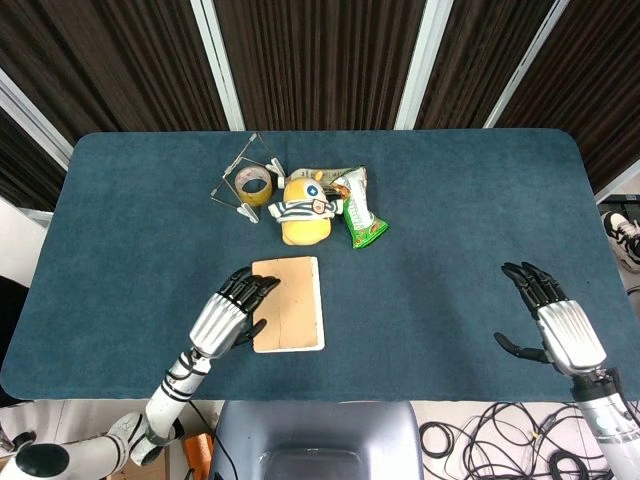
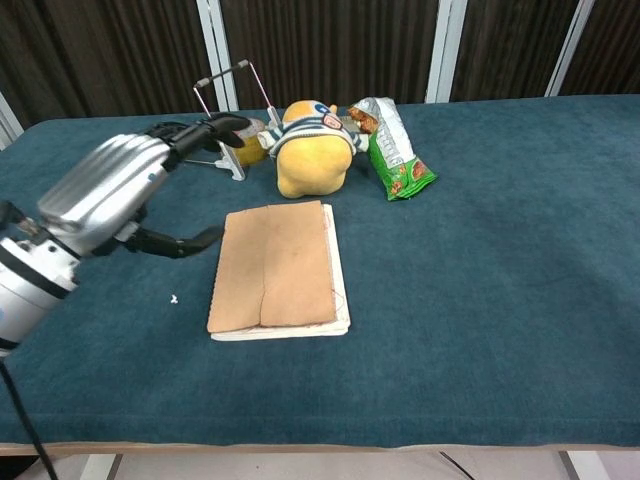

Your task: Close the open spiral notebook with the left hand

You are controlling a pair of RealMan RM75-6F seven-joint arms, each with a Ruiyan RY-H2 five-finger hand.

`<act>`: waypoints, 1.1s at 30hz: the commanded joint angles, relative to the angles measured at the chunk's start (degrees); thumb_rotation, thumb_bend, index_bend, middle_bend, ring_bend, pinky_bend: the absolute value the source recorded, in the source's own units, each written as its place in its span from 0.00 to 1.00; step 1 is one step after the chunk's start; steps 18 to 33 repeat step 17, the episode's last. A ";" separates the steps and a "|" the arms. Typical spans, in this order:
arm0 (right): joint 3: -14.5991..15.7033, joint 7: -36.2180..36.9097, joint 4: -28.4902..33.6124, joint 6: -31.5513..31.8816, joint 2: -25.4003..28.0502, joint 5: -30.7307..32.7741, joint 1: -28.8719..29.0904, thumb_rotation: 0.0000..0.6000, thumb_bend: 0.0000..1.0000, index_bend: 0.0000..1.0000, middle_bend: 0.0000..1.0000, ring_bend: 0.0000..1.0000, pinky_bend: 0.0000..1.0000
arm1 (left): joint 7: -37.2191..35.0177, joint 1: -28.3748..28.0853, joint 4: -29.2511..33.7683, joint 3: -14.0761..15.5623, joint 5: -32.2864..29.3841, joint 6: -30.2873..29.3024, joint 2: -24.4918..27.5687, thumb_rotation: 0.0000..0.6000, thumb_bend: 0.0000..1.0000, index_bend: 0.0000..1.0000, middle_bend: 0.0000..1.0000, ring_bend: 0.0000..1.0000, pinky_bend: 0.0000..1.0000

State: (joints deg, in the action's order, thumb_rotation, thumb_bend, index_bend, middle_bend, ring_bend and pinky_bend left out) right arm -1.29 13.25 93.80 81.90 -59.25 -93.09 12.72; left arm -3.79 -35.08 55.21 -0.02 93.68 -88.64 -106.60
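Notebook (image 1: pixel 288 317) lies shut at lower centre, long axis up-frame. Left hand (image 1: pixel 228 313) hovers just left, fingers spread, holding nothing. Right hand (image 1: pixel 560 328) sits far right, open.
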 commanded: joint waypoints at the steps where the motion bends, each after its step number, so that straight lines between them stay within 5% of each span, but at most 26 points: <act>1: -0.23 -0.22 0.01 -0.28 0.56 0.91 -0.19 1.00 0.16 0.05 0.07 0.02 0.11 | -2.46 7.73 27.03 -1.48 -11.19 6.26 21.16 1.00 0.36 0.21 0.22 0.19 0.16; 4: -0.34 -0.07 -0.20 -0.21 0.72 1.27 -0.35 1.00 0.16 0.05 0.07 0.02 0.11 | -0.52 9.63 30.47 -1.06 -12.51 5.41 25.26 1.00 0.36 0.21 0.21 0.17 0.15; 7: -0.61 -1.69 -2.62 0.16 0.52 2.86 -1.20 1.00 0.16 0.05 0.07 0.02 0.11 | 2.89 17.51 37.38 2.69 -17.09 1.82 36.77 1.00 0.33 0.18 0.20 0.14 0.13; 11: -0.46 -2.72 -3.62 0.51 -0.47 3.11 -1.82 1.00 0.16 0.04 0.07 0.02 0.11 | 3.69 22.62 38.59 5.27 -16.48 -1.69 40.69 1.00 0.32 0.18 0.20 0.13 0.12; 17: -0.86 -4.16 -6.46 2.77 -2.94 2.09 -2.50 1.00 0.16 0.04 0.07 0.02 0.11 | 6.13 28.58 37.66 7.03 -12.81 -7.93 41.10 1.00 0.32 0.20 0.19 0.13 0.12; 33: -0.86 -4.16 -6.46 2.77 -2.94 2.09 -2.50 1.00 0.16 0.04 0.07 0.02 0.11 | 6.13 28.58 37.66 7.03 -12.81 -7.93 41.10 1.00 0.32 0.20 0.19 0.13 0.12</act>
